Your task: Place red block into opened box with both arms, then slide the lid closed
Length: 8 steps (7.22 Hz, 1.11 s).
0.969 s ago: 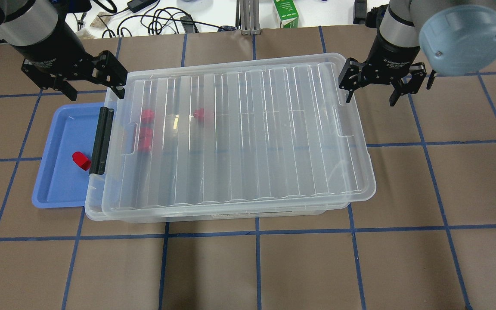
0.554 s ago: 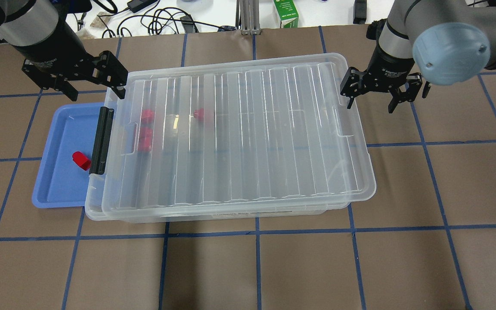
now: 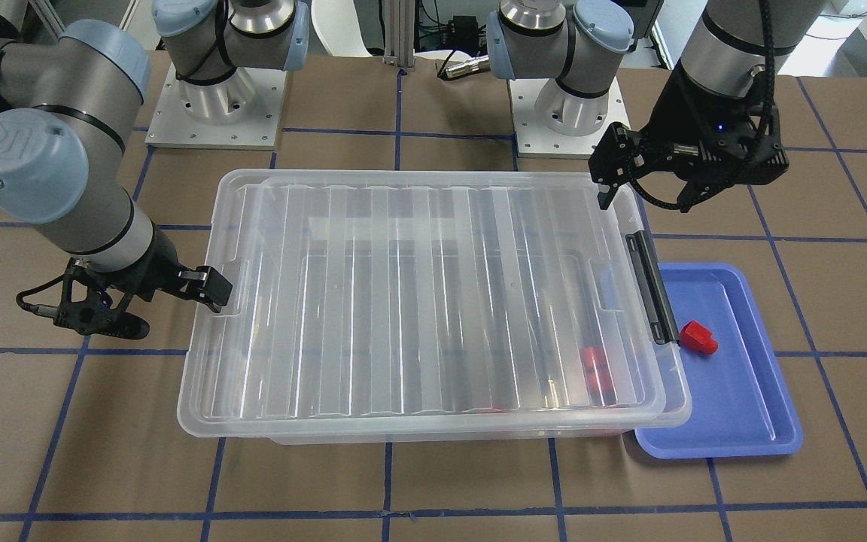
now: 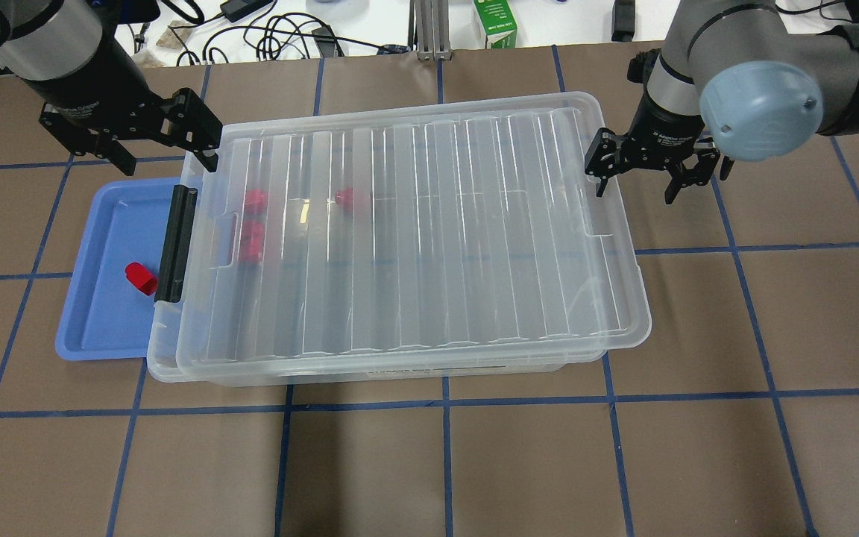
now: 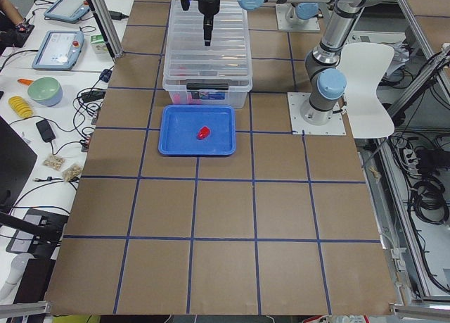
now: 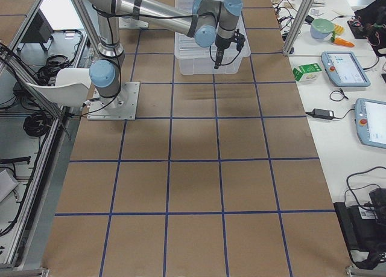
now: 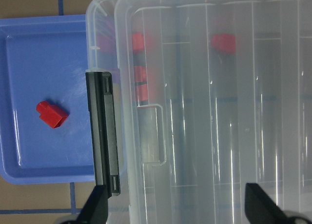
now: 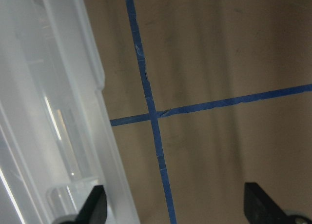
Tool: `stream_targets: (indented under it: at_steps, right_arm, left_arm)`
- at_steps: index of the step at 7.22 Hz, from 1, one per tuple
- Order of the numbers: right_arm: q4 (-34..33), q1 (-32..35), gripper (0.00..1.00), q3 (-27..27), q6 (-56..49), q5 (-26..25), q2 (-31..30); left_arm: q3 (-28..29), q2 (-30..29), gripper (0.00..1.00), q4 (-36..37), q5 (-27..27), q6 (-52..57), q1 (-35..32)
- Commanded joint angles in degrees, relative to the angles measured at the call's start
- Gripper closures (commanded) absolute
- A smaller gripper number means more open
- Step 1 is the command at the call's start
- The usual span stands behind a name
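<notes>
A clear ribbed lid (image 4: 429, 231) lies over almost the whole box (image 4: 163, 371), leaving a narrow strip by the black bar (image 4: 176, 242). Through it several red blocks (image 4: 252, 239) show blurred inside. One red block (image 4: 140, 278) (image 3: 698, 337) (image 7: 51, 113) lies outside, in the blue tray. My left gripper (image 4: 167, 155) (image 3: 648, 197) (image 7: 180, 207) hangs open and empty above the box's left end. My right gripper (image 4: 636, 188) (image 3: 170, 312) (image 8: 175, 207) is open and empty at the lid's short right edge, one finger by the rim, the other over the table.
The shallow blue tray (image 4: 94, 328) abuts the box's left end, partly under it. Cables and a green carton (image 4: 495, 22) lie beyond the table's far edge. Both arm bases (image 3: 569, 113) stand on the box's near side. Brown paper with blue tape lines (image 4: 444, 403) covers the table.
My right gripper has moved down and a little left, closer to the lid's right edge. The left gripper, lid and blocks have stayed put.
</notes>
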Motion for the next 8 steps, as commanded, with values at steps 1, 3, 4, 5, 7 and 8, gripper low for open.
stream_targets:
  at_steps: [1,3,4,5,7,8]
  right_arm:
    - [-1.1,-0.3,0.0,-0.4,-2.0,-0.2,0.2]
    - [-1.0,-1.5,0.0,-0.5,-2.4,-0.7,0.3]
    - [-0.7,-3.2,0.0,-0.6,-2.6,-0.8,0.3]
    - [-0.7,-4.8,0.0,-0.6,-4.2,-0.9,0.2]
    - [-0.7,-5.5,0.0,-0.5,-4.6,-1.0,0.2]
    - [-0.7,-5.7,0.0,-0.5,-4.8,-1.0,0.2]
  left_arm:
    - [0.0,0.0,0.0,0.0,0.0,0.0,0.0]
    - [0.0,0.0,0.0,0.0,0.0,0.0,0.0]
    - [0.0,0.0,0.0,0.0,0.1,0.0,0.0]
    - [0.1,0.0,0.0,0.0,0.0,0.0,0.0]
    - [0.0,0.1,0.0,0.0,0.0,0.0,0.0]
    - [0.0,0.0,0.0,0.1,0.0,0.0,0.0]
